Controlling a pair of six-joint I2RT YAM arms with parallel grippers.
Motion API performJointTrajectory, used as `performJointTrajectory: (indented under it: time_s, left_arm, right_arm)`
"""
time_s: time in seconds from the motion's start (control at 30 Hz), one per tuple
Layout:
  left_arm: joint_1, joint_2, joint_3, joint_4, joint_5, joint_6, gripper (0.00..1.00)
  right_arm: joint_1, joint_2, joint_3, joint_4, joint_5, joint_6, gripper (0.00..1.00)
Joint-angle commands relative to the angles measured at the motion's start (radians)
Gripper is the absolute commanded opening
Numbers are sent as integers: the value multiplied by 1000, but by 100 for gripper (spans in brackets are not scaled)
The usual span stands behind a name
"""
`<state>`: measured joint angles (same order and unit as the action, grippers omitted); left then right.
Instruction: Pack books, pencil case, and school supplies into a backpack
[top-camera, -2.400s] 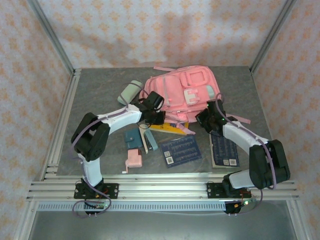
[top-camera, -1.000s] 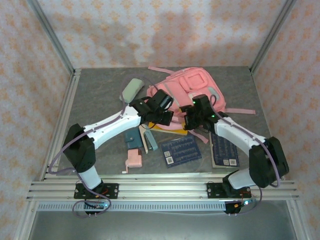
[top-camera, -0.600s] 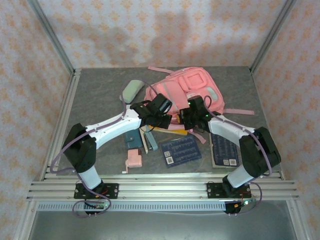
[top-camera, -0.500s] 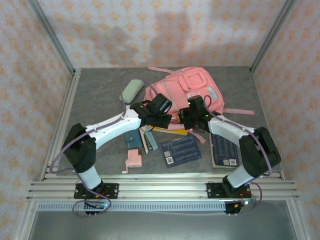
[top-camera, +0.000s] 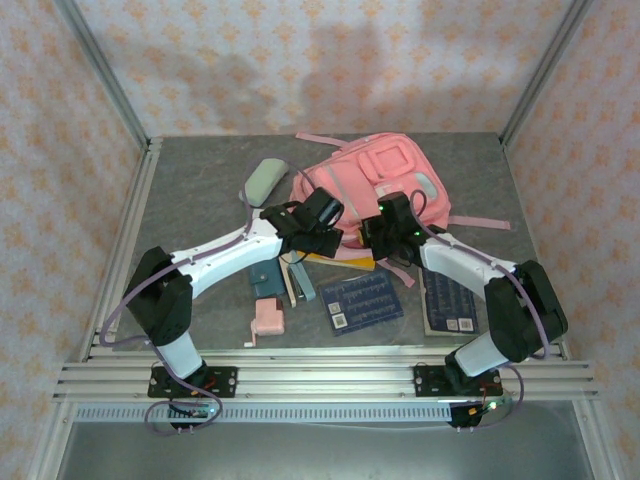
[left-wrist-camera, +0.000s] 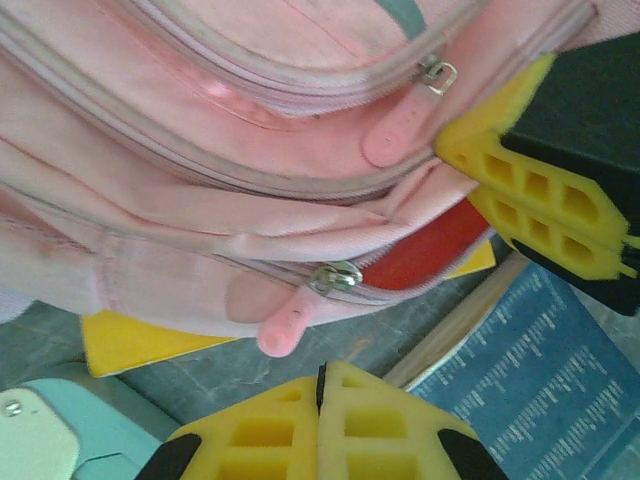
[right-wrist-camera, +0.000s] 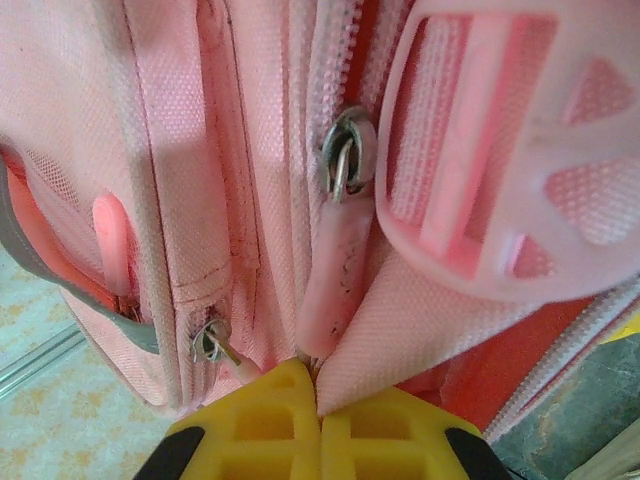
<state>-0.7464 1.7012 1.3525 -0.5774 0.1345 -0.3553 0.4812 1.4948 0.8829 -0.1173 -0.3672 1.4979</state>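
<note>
Low in the top frame I see two navy books (top-camera: 362, 303) flat on the desk (top-camera: 190, 210). At centre my left pincer (left-wrist-camera: 320, 385) is pressed together; my right pincer (right-wrist-camera: 318, 388) is clamped on a fold of the backpack's pink fabric. The backpack (top-camera: 385, 165) lies beyond, upper centre, with the pencil case (top-camera: 264, 180) to its left.

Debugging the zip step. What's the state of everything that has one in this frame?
backpack: lying flat, one zip partly open, red lining showing
left gripper: shut, empty
right gripper: shut, pinching the backpack beside a zip
yellow book: closed, partly under the backpack
blue books: both closed, lying flat, unpacked
pencil case: lying out, unpacked
</note>
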Motion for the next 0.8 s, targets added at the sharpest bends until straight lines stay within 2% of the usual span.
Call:
performJointTrajectory:
  time_s: [0.0, 0.07, 0.2, 0.3, 0.53, 0.67, 0.77]
  left_arm:
    - [-4, 9, -7, 31, 54, 21, 0]
    - [-2, 29, 2, 23, 36, 15, 3]
    - [2, 46, 14, 12, 4, 13, 32]
    - [5, 62, 25, -6, -25, 34, 41]
    - [10, 141, 65, -45, -46, 86, 42]
    - [10, 185, 97, -66, -93, 105, 42]
    - [10, 218, 127, -83, -145, 118, 35]
  right_arm:
    - [-6, -23, -3, 13, 0, -33, 0]
    - [-6, -30, -5, 11, 2, -36, 0]
    - [-6, -39, -4, 10, -10, -42, 0]
    - [-6, -43, -5, 11, -12, -42, 0]
    - [-6, -45, -1, 22, -26, -38, 0]
    - [-5, -49, -1, 32, -37, -34, 0]
    - [-4, -50, -1, 42, -45, -33, 0]
